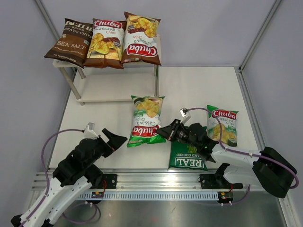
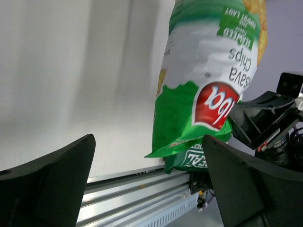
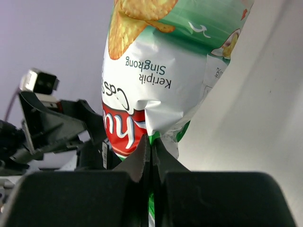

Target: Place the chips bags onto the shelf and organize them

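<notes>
Right hand (image 3: 150, 147) pinches the near edge of the middle green bag (image 1: 147, 118).

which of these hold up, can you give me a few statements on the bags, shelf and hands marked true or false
1. Three chips bags lie on top of the shelf. True.
2. The right hand is open and holds nothing. False: it is shut on the edge of the middle green Chuba bag.
3. The left hand is open and holds nothing. True.
4. A second green Chuba bag lies on the table by the right arm. True.
5. The Sea Salt bag lies on the table. False: it is on the shelf's top board, leftmost in the row.
</notes>
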`<state>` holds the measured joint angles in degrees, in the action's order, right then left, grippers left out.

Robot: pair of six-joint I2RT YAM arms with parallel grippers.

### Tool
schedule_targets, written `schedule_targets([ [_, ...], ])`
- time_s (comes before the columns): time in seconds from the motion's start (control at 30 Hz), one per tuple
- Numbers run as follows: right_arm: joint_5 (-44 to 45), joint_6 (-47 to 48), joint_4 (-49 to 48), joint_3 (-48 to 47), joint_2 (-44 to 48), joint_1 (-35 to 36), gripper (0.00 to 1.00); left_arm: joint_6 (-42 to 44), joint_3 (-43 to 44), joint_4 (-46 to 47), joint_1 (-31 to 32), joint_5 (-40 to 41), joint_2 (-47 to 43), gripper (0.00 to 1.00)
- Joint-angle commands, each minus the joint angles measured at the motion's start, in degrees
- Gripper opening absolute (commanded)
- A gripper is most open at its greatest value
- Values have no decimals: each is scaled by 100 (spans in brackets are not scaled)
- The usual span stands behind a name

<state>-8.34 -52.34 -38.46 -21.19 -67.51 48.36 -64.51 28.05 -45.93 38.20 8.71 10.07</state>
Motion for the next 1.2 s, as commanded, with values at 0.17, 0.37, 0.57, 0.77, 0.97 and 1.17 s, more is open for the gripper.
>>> schedule_targets([
  [0.17,1791,-1216,-891,317,651,138,0,-622,-1545,3655,13,-1881,-365,99],
  [0.37,2871,-1727,-892,326,818,621,0,-484,-1918,4987,13,-1540,-383,99],
  [0.57,4120,-1771,-672,116,923,1412,0,-421,-2076,5743,13,-1135,12,99],
  [0.77,4498,-1561,-672,-341,572,1905,0,-326,-1822,6158,13,-1468,1093,99],
  [0.97,4385,-1569,-478,-605,397,2055,0,-158,-1742,5692,30,-1206,919,99],
  [1.17,4366,-1649,-829,-834,-253,2493,0,-70,-1777,5428,30,-1143,682,99],
])
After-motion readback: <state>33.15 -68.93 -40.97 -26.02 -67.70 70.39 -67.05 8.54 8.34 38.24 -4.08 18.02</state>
